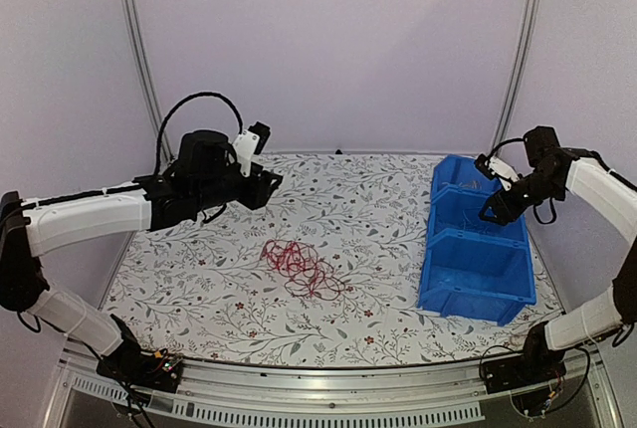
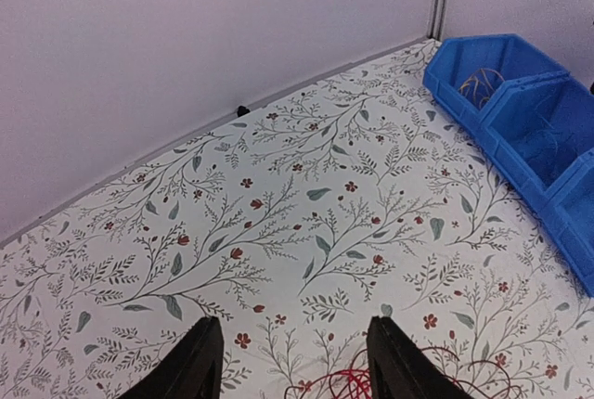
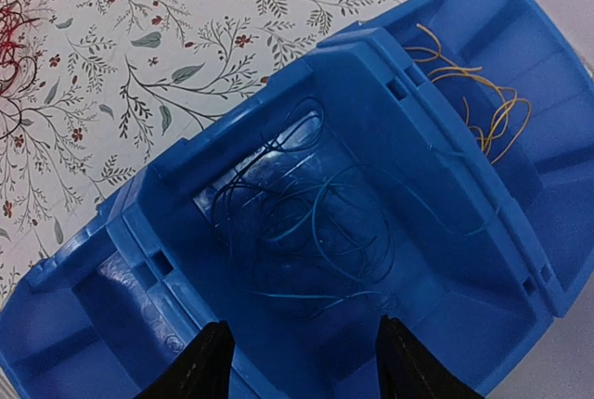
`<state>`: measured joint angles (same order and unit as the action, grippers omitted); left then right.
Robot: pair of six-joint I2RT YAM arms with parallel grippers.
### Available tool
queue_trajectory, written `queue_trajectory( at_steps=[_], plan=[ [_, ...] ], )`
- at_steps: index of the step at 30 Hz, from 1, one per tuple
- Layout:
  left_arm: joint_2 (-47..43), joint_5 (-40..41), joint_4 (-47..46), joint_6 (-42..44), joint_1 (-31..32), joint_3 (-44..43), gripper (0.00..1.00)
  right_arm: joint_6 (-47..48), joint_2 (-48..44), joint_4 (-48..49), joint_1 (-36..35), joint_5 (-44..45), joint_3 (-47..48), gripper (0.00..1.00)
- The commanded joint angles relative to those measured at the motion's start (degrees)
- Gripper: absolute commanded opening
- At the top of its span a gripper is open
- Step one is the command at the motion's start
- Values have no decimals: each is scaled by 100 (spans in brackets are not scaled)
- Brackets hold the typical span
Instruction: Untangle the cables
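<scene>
The red cables (image 1: 302, 267) lie in a loose clump near the middle of the floral tablecloth (image 1: 383, 204), with bare cloth all round, well apart from the row of blue bins (image 1: 473, 305) along the right edge. The left gripper (image 2: 295, 369) hangs just behind the clump, fingers half open and empty. The right gripper (image 3: 304, 369) hovers over the middle bin (image 3: 436, 204), jaws apart with nothing held. Blue strands (image 3: 316, 232) lie below it, and orange wires (image 3: 483, 107) lie in the far bin (image 3: 557, 162).
</scene>
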<state>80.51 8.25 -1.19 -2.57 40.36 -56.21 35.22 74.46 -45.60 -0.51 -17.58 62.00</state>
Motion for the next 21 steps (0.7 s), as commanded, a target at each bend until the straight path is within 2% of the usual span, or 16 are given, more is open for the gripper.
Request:
queue_trajectory(
  at_steps=[1, 3, 7, 13, 18, 21],
  plan=[
    [-148, -44, 83, 34, -37, 0, 53, 213, 18, -825, 8, 48, 883, 62],
    [-166, -26, 85, 32, -43, 0, 53, 178, -137, -777, 10, -230, 1272, 65],
    [-85, -60, 101, -37, -62, -40, 53, 23, -199, -650, -192, -1178, 1575, 66],
    [377, -89, 795, -267, -88, -290, 47, -328, -33, -38, -1084, -1091, 1403, 65],
    [1218, -864, 1666, -570, -241, -881, 43, -626, 449, 349, -1995, -1214, 1330, 62],
    [1684, -1762, 2134, -715, -414, -1280, 44, -716, 924, 599, -2608, -1294, 1255, 63]
  ],
)
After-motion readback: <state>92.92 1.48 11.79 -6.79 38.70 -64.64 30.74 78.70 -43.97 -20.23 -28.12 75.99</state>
